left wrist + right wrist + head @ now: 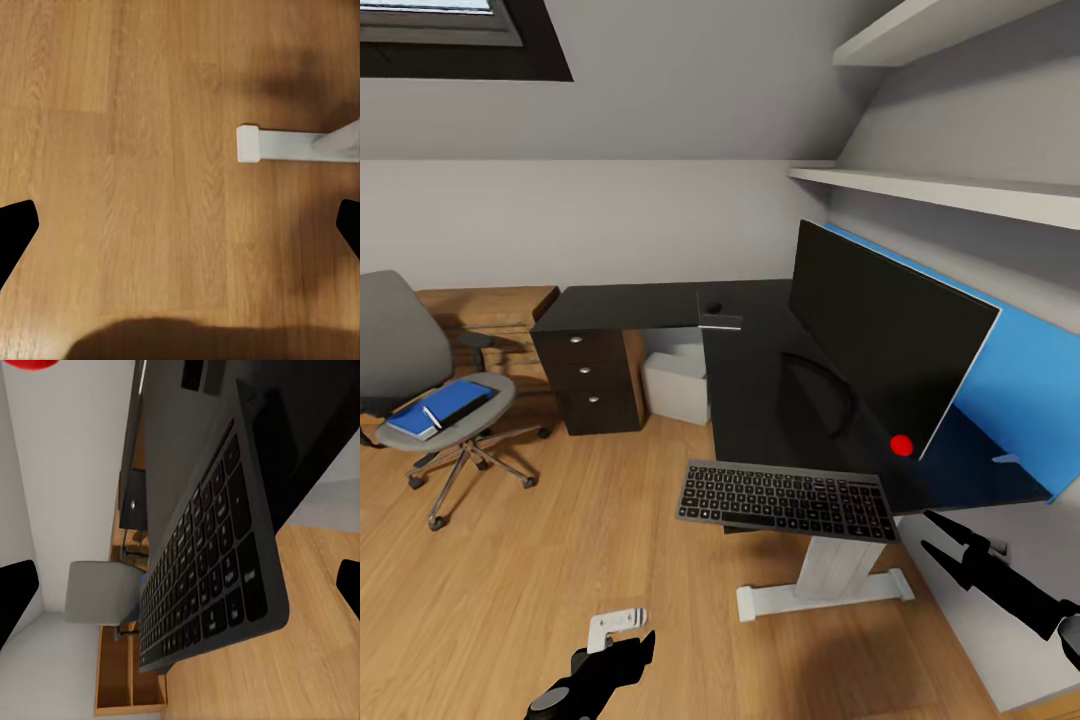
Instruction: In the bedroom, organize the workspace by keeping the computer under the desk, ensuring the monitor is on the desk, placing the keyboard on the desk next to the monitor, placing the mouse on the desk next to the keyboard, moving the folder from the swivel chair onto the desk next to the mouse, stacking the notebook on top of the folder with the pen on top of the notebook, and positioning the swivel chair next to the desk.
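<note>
At the far left of the head view, a grey swivel chair with a star-shaped wheeled base is seen standing on the light wooden plank floor, well apart from the desk. On its round seat a blue flat folder is carried, with a white strip lying across it that is too small to be identified. Low in the view, the black left gripper is held over the floor, its jaws spread wide with nothing between them; in the left wrist view the black fingertips are seen at the picture's two edges above bare planks and a white desk foot. Farther right, a black L-shaped desk with a dark drawer unit is found, and a white box-shaped computer sits beneath it. A small black mouse lies at the desk's inner corner. A black slim keyboard rests on the desk's near edge, partly overhanging it, just in front of the wide black flat-screen monitor, which stands upright on the desk. At the far right, the black right gripper is held released and empty beside the desk's edge.
</note>
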Controlling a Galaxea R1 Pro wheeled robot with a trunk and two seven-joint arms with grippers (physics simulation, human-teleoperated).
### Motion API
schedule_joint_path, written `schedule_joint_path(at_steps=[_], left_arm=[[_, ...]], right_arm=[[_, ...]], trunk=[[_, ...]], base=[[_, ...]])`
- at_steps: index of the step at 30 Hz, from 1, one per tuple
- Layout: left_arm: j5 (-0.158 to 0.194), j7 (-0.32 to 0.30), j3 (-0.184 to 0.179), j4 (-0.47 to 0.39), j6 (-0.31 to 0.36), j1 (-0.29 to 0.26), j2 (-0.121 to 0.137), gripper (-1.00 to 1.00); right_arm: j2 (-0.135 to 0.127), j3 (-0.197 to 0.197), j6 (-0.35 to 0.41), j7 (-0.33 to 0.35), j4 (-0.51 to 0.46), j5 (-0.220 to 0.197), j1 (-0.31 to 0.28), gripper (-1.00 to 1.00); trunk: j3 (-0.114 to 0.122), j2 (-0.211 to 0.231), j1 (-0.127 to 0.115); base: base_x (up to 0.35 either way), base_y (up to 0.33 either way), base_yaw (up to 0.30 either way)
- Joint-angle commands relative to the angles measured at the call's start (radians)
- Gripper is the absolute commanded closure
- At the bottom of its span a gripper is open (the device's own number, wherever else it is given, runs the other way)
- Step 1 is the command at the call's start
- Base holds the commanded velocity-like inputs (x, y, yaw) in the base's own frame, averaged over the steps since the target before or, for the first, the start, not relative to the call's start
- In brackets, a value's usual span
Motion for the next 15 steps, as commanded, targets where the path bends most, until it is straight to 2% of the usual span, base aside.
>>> schedule_joint_path(at_steps=[1,4,15], left_arm=[[0.011,0.009,-0.001,-0.002,0.003,-0.001,0.0,-1.0],[0.011,0.009,0.0,-0.002,0.003,-0.001,-0.001,-1.0],[0.011,0.011,0.003,-0.004,0.003,-0.001,-0.001,-1.0]], right_arm=[[0.0,-0.001,0.006,0.001,0.0,-0.004,-0.001,-1.0],[0.0,-0.001,0.006,0.001,0.0,-0.004,-0.001,-1.0],[0.0,0.001,0.004,-0.001,0.002,-0.002,-0.001,-1.0]], trunk=[[-0.001,-0.001,0.0],[-0.001,-0.001,0.0],[-0.035,-0.078,0.042]], base=[[0.014,0.0,0.0],[0.008,0.0,0.0],[0.0,0.0,0.0]])
